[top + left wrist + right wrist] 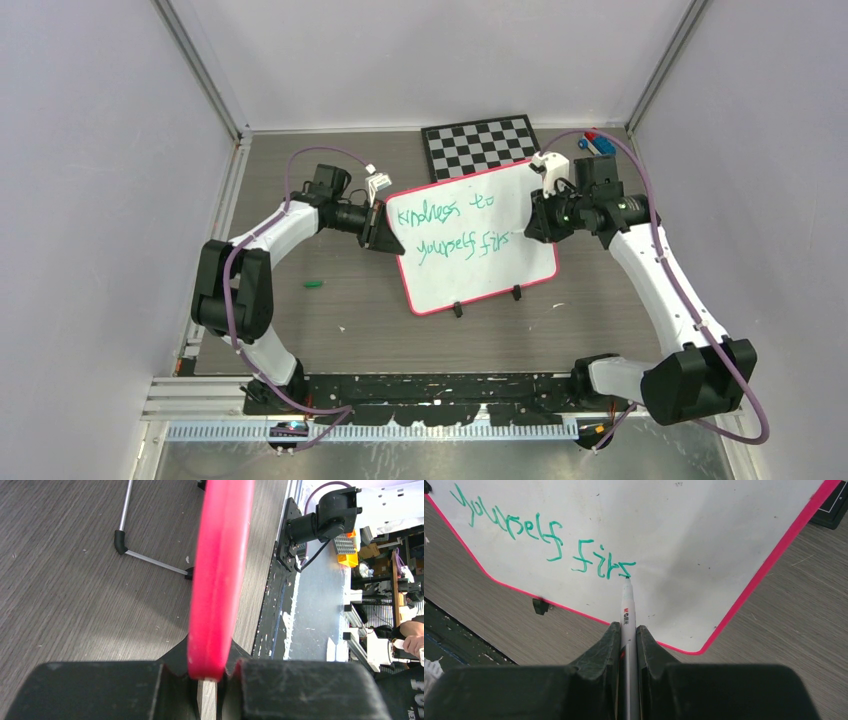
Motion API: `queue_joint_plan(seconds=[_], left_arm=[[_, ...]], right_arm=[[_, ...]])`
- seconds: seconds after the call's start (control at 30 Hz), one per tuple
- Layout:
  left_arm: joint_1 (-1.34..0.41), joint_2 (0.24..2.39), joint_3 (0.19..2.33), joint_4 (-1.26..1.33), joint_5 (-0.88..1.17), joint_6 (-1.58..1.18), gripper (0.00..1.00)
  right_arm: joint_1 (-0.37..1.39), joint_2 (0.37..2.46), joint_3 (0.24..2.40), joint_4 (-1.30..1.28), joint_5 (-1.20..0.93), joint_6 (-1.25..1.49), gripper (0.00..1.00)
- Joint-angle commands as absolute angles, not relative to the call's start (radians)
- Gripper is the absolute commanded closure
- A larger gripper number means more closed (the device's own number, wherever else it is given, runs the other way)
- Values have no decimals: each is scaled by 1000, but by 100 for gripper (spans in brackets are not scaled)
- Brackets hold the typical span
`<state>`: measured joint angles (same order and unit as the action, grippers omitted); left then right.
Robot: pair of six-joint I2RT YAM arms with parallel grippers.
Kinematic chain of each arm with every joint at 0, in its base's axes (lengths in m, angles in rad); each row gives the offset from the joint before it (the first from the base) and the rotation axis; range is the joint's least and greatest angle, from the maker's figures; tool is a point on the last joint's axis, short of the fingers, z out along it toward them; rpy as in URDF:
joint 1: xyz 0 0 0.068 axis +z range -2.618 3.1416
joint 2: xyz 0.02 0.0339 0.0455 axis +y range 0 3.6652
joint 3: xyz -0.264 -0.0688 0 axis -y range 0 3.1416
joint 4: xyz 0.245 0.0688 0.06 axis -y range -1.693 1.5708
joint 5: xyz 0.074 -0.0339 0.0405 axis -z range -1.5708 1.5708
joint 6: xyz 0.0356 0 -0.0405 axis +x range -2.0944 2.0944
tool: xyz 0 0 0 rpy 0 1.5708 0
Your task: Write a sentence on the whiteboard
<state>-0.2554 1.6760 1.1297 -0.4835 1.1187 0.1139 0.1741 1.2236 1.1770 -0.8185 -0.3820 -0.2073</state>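
Right gripper (628, 635) is clamped on the marker (627, 607), tip touching the whiteboard (704, 540) right after "firs", so the sentence (524, 527) carries on rightward into blank space, while left gripper (212, 672) pinches its left edge mid-table (330, 330).

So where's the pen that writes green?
In the right wrist view, the pen is pinched in the right gripper, over the right half of the whiteboard, its tip at the end of "firs" on the lower line of the sentence.
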Motion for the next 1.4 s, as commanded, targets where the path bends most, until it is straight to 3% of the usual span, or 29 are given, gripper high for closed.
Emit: queue_joint_plan(seconds=[0.0,0.47,1.37], left_arm=[[-259,1676,1149,-481,1093,125,100],[-259,1678,1153,-481,1089,125,100],[-259,1697,1161,-482,1088,126,100]], right_arm=[[172,1236,1218,-768,-353,-192,100],[172,1258,1205,-676,-296,-159,100],[171,1225,1133,-780,-258,-258,100]])
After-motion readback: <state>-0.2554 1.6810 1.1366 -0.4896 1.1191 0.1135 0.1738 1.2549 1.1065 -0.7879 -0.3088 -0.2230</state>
